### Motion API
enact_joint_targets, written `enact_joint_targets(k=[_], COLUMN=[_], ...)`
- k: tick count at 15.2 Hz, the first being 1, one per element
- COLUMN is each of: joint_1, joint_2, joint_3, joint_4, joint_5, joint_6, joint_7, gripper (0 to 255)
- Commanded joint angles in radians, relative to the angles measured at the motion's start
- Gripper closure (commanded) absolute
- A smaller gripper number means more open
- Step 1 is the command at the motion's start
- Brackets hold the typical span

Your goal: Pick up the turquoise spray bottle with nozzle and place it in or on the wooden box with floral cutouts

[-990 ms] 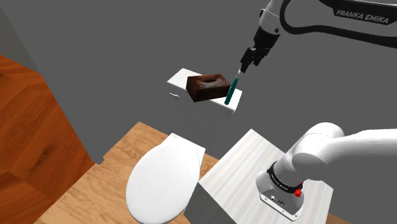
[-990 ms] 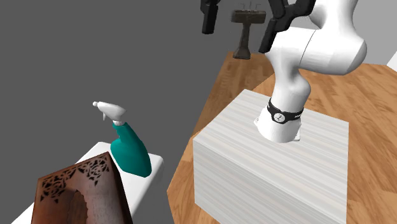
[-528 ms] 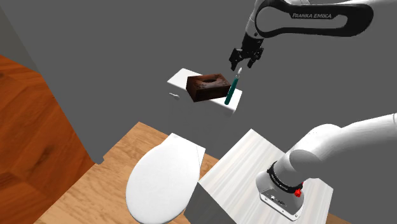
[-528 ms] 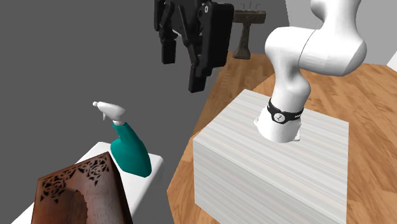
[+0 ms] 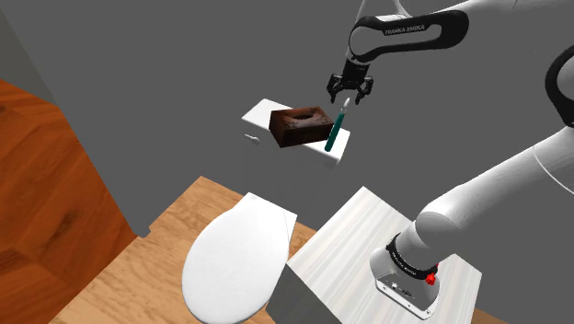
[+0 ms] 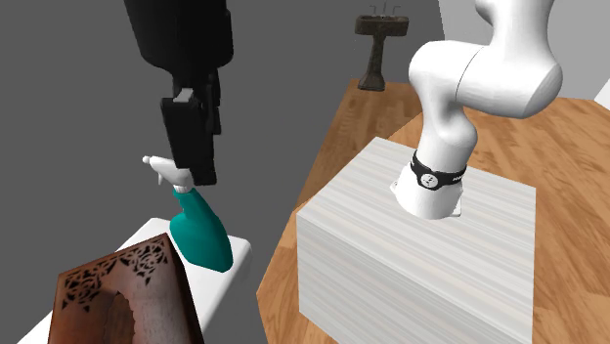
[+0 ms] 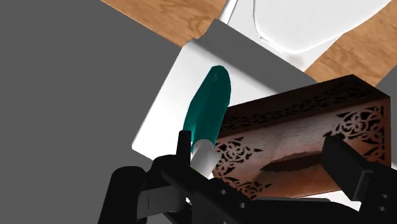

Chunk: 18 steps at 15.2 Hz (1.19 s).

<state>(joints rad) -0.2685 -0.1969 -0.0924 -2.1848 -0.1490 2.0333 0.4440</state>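
The turquoise spray bottle (image 5: 333, 132) with a white nozzle stands upright on a white tank top (image 5: 260, 112), right beside the dark brown wooden box with floral cutouts (image 5: 302, 126). My gripper (image 5: 350, 93) hangs open just above the nozzle. In the second exterior view the gripper (image 6: 192, 147) stands in front of the bottle (image 6: 200, 231) and covers part of its nozzle, with the box (image 6: 122, 298) low at the left. In the wrist view the bottle (image 7: 207, 109) lies just inside one finger (image 7: 184, 147), untouched, and the box (image 7: 299, 143) spans the open gripper (image 7: 259, 145).
A white toilet lid (image 5: 235, 262) lies below the tank, over wooden floor (image 5: 166, 225). The pale striped stand (image 5: 368, 239) carries the arm's base. A grey wall rises behind the tank. A dark pedestal basin (image 6: 379, 47) stands far off.
The gripper has swung toward the shoulder view's left and come down from well above to just over the bottle's nozzle. Its fingers stayed open. Bottle and box have not moved.
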Motion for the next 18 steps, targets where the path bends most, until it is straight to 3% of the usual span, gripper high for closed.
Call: enact_joint_targets(k=[1,10,18], joint_1=[-0.024,-0.045,-0.045], joint_2=[0.057,0.138,0.138], joint_3=[-0.017,-0.037,-0.037], joint_4=[0.028,-0.011,-0.011], joint_5=[-0.001,-0.002,-0.002], joint_6=[0.018,0.13,0.13], joint_7=[0.056,0.096,0.096], gripper=[0,0,0])
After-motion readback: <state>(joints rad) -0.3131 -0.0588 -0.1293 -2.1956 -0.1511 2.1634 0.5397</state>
